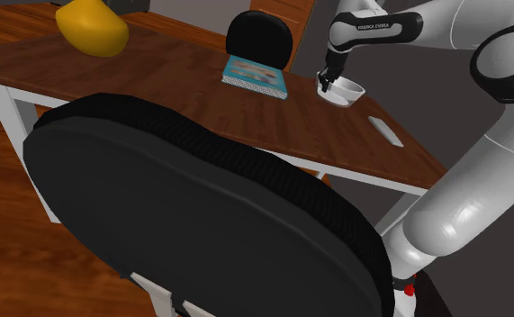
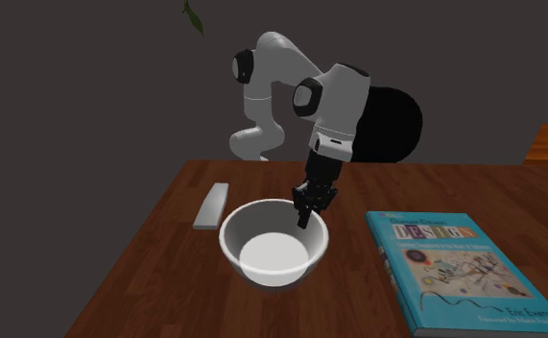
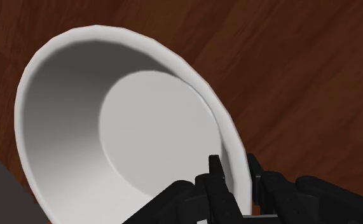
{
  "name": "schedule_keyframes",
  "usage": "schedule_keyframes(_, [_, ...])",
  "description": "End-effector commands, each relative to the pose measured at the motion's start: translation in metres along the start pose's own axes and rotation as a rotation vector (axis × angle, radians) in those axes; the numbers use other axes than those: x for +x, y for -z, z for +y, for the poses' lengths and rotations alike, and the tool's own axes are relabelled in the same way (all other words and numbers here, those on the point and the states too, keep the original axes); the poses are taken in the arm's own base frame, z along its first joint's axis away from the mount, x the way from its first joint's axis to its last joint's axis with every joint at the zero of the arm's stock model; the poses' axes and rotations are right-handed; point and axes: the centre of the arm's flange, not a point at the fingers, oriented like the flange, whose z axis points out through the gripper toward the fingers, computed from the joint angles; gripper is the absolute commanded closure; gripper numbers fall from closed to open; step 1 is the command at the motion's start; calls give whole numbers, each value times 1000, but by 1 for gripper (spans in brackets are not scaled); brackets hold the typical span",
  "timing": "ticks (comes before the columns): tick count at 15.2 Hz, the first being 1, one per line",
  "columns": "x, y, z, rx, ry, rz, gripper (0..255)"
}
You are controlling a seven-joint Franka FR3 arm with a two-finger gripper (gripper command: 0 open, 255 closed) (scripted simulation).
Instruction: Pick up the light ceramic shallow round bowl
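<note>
The white bowl (image 2: pixel 274 252) is being gripped by its rim right now. The hand (image 2: pixel 304 217) is being pointed down from the white arm (image 2: pixel 334 101) over the side of the rim nearest the arm. One black finger is being kept inside the wall and the other outside it. In the wrist view the hand (image 3: pixel 235 168) is being clenched on that thin white wall, which is being pinched between both fingers. The bowl's flat round floor is being shown just past the inner finger. The bowl looks to be resting on the brown wood-grain surface (image 2: pixel 358 307), directly under the hand, though whether it's being lifted at all can't be told.

A teal-covered book (image 2: pixel 464 264) is being left flat on the surface near the hand, to one side of the bowl. A small flat grey slab (image 2: pixel 210 205) is being left near the hand on the opposite side. A yellow rounded thing (image 1: pixel 91 29) is being shown well apart from the hand, past the book. A big black chair back (image 1: pixel 201 207) is being shown off the surface, well apart from the hand too.
</note>
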Motion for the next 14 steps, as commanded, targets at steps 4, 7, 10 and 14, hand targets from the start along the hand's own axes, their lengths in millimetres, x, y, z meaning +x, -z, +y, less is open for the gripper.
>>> schedule_keyframes(4, [1,25,9,0,0,1,255])
schedule_keyframes(7, [2,40,14,0,0,1,255])
schedule_keyframes(10, [2,54,20,0,0,1,255])
schedule_keyframes(14, [3,65,24,0,0,1,255])
